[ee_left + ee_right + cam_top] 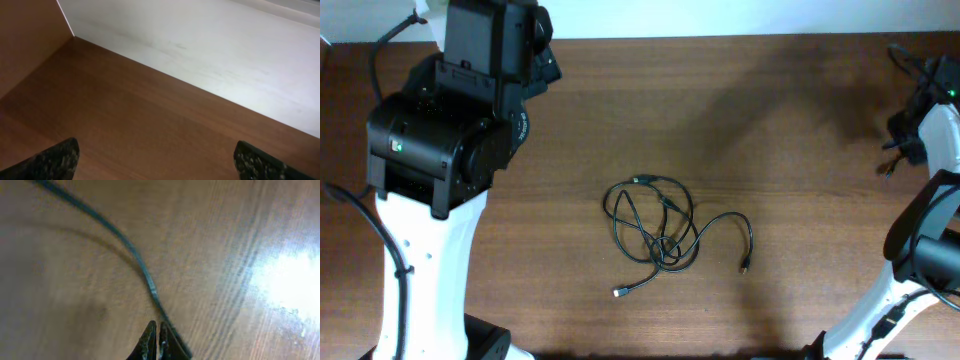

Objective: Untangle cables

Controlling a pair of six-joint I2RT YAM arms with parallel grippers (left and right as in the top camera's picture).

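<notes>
The cables (665, 222) lie as thin black cords looped together in a loose bundle at the middle of the table, seen in the overhead view. One plug end (620, 292) sticks out toward the front and another (744, 268) trails off to the right. My left gripper (156, 150) is open, its two fingertips far apart over bare wood near the table's back edge. My right gripper (158, 330) is shut with nothing between its tips, low over the wood. A dark cord (125, 245) runs past it, touching nothing; I cannot tell which cord this is. Both grippers are far from the bundle.
The left arm (450, 120) bulks over the back left corner of the table. The right arm (930, 130) stands at the right edge with its own thicker black wiring (905, 60). A white wall (210, 45) meets the table's back edge.
</notes>
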